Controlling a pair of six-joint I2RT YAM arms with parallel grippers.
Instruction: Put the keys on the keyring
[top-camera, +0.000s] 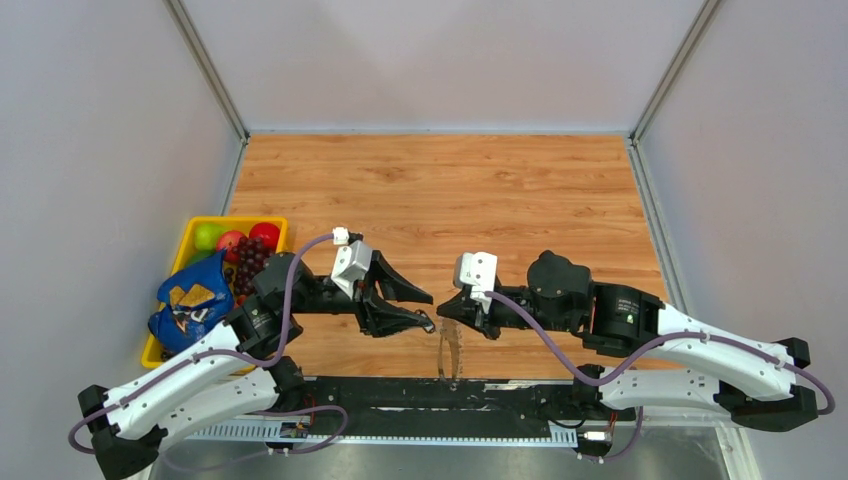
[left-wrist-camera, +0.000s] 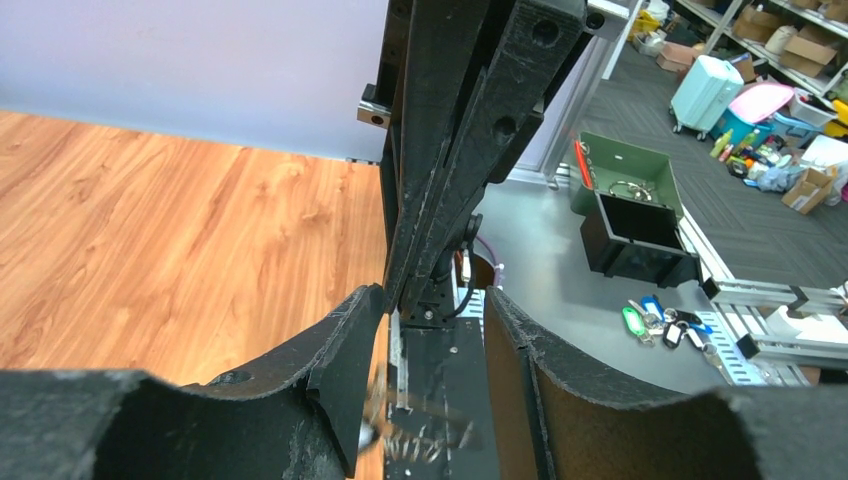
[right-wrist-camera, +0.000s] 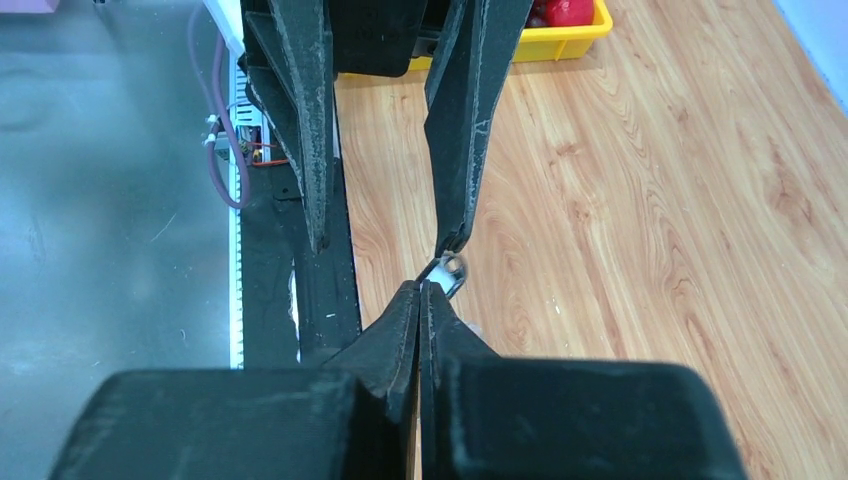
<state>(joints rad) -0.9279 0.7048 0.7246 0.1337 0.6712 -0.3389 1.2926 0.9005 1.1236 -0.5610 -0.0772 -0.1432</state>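
Firstly, locate the right gripper near the 6 o'clock edge of the table, pointing toward 9 o'clock. Note its fingers pressed flat together, pinching a thin grey wire loop at the very tips: apparently the keyring, though too fine in the right wrist view to confirm. Find the rest of the keyring hanging toward 6 o'clock from those tips, seen from above only as a faint blurred hoop. Locate the left gripper directly opposite, pointing toward 3 o'clock, fingers partly open and clamped on nothing. Note one left fingertip touching the pinched loop, the other standing clear. See the keys as a silvery smear low between the left fingers. Find a yellow bin of fruit and a blue bag at 9 o'clock, well apart from both grippers.
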